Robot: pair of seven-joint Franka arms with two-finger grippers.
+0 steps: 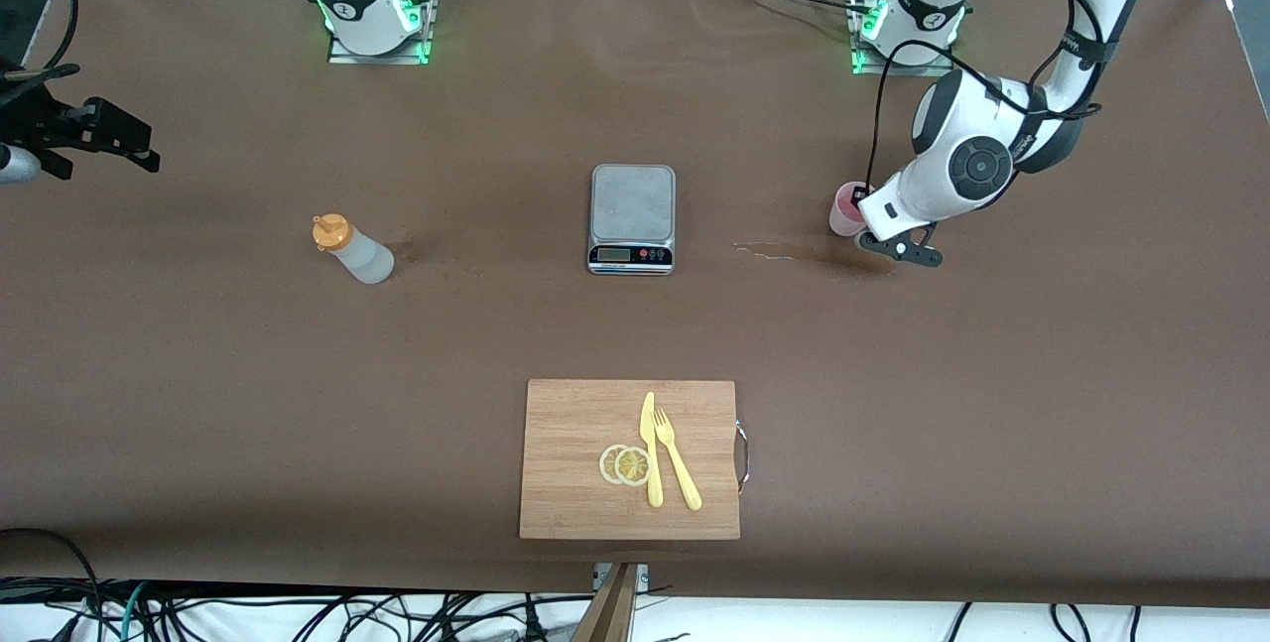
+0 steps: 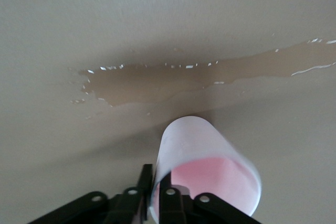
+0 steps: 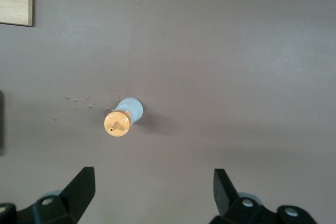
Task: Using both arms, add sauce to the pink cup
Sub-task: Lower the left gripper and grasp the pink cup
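Your left gripper (image 2: 156,192) pinches the pink cup's (image 2: 207,174) rim, its fingertips mostly hidden; your right gripper (image 3: 155,190) hangs wide over the sauce bottle (image 3: 122,117).

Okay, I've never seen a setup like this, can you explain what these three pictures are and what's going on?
Two white robot arms stand at a brown table. One picture looks down from across it; the other two come from cameras on each arm's wrist. The left tool has shut on the pink cup beside a spill. The right tool hangs open above the sauce bottle. A kitchen scale sits mid-table; nearer the camera, a cutting board holds lemon slices, a knife and a fork.
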